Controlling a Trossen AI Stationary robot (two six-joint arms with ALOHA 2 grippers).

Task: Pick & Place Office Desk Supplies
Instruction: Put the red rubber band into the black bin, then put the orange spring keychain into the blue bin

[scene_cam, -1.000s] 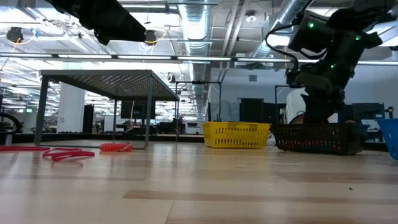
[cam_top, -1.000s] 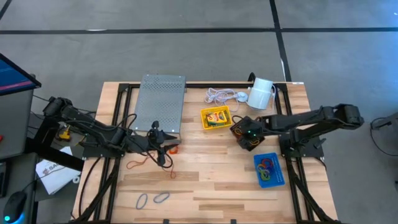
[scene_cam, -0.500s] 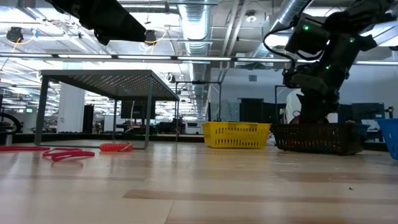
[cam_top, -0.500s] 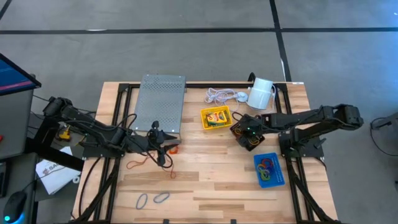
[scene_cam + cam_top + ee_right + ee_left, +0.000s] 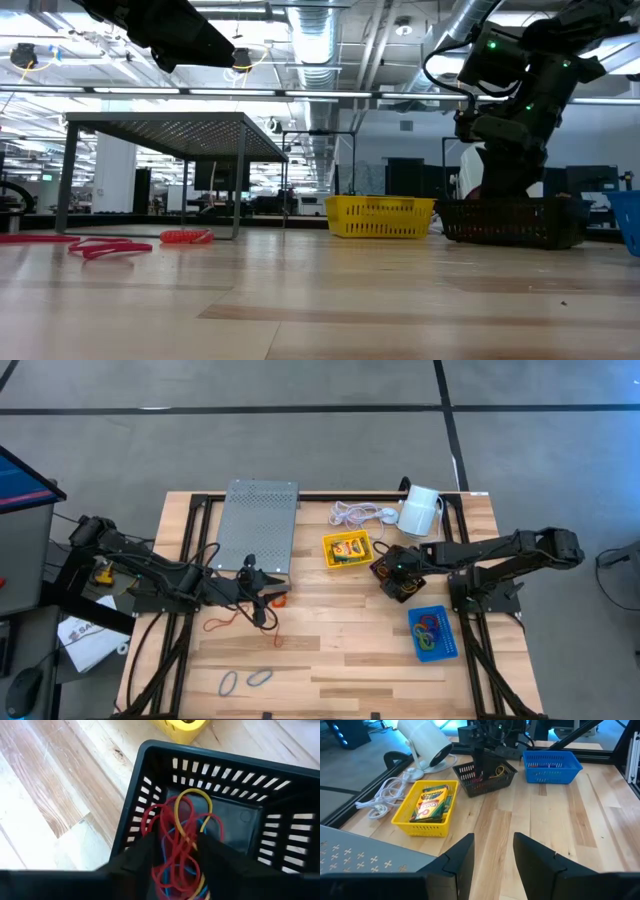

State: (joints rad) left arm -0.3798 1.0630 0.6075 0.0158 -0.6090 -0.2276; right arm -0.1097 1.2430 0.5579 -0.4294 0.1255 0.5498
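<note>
Black mesh tray [image 5: 210, 795] sits on the wooden table [image 5: 340, 650] directly beneath my right gripper [image 5: 175, 847], whose two dark fingers [image 5: 137, 855] stand parted just above a tangle of red, yellow and blue rubber bands [image 5: 182, 832] lying in the tray's bottom; the fingers are apart and hold nothing that I can make out. Seen from overhead, that tray lies between the yellow tray [image 5: 347, 549], which carries a crayon box [image 5: 431, 804], and the blue tray [image 5: 433, 633], which holds more coloured bands. My left gripper [image 5: 493, 852] hangs over the left half of the table, fingers spread and empty, near the edge of a grey perforated metal shelf [image 5: 258, 525]. Red loose bands [image 5: 228, 620] lie on the boards around it, and two pale loops [image 5: 246, 680] rest near the front edge. A coiled white cord [image 5: 352, 513] and a white cylinder [image 5: 420, 510] occupy the far side of the table, behind the yellow tray.
</note>
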